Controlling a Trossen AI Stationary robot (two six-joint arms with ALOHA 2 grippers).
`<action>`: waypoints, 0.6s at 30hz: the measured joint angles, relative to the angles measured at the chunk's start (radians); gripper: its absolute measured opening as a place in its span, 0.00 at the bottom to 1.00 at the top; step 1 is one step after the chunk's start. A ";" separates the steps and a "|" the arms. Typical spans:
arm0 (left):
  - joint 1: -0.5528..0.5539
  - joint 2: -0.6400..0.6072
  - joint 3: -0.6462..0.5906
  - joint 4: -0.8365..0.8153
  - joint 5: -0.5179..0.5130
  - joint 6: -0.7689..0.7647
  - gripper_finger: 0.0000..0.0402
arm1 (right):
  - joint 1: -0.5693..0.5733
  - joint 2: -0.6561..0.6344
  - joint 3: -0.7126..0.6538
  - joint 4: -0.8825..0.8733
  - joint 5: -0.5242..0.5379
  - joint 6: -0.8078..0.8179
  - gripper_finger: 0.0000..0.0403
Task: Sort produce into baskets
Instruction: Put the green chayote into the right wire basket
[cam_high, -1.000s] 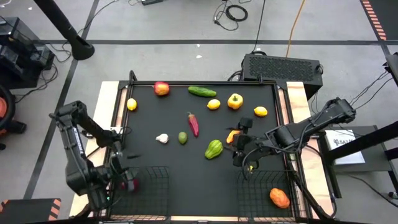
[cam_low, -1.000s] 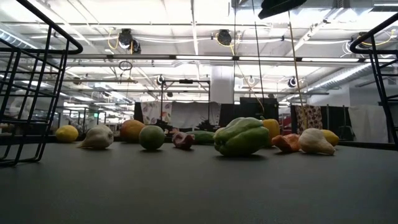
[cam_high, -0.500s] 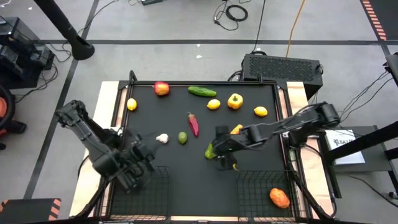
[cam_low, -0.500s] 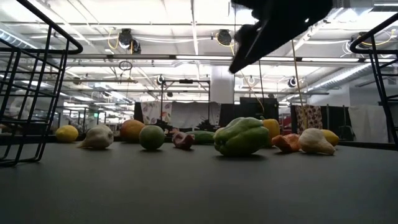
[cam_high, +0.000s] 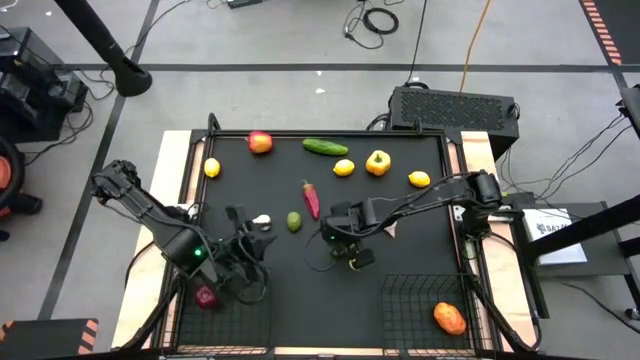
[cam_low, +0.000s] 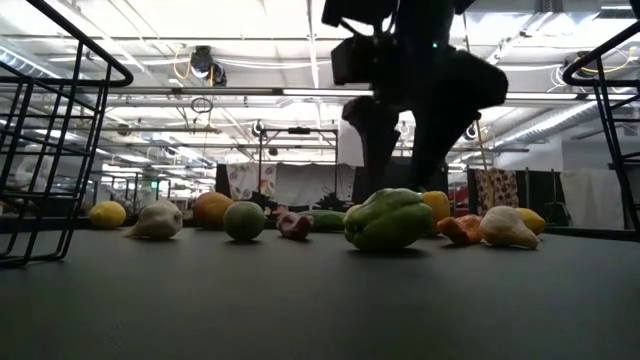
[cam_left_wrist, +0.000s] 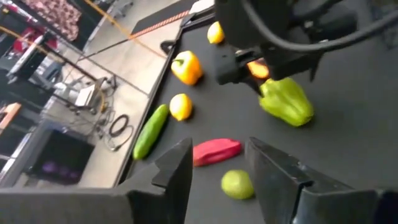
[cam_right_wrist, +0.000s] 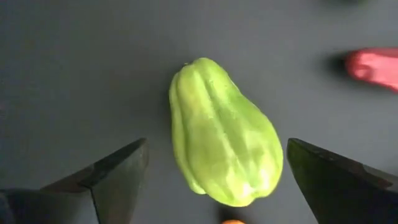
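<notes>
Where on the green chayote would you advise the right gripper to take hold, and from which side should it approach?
Across its wide, ribbed middle, coming straight down from above. The green chayote lies on its side on the table, tapering to one end, so the middle probably gives the steadiest hold. The right gripper already hangs open over it, one finger on each flank; nothing touches its sides.

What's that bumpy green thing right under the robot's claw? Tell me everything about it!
It is a green chayote, pale, glossy and smooth-skinned, with long ridges running from its narrow end to its fat end. It lies on its side on the black table, whole and unmarked. The right gripper hangs right above it, fingers spread wide on either side, not touching. A small orange piece of produce sits close beside it.
</notes>
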 joint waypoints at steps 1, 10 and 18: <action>0.007 0.000 0.000 -0.003 0.000 0.000 0.38 | -0.002 0.008 0.001 0.000 0.000 -0.005 0.92; 0.032 0.001 0.000 -0.003 0.009 0.001 0.38 | -0.028 0.065 0.001 0.003 0.003 -0.030 0.92; 0.032 0.001 0.000 -0.003 0.011 0.001 0.38 | -0.026 0.073 0.001 0.008 0.004 -0.079 0.91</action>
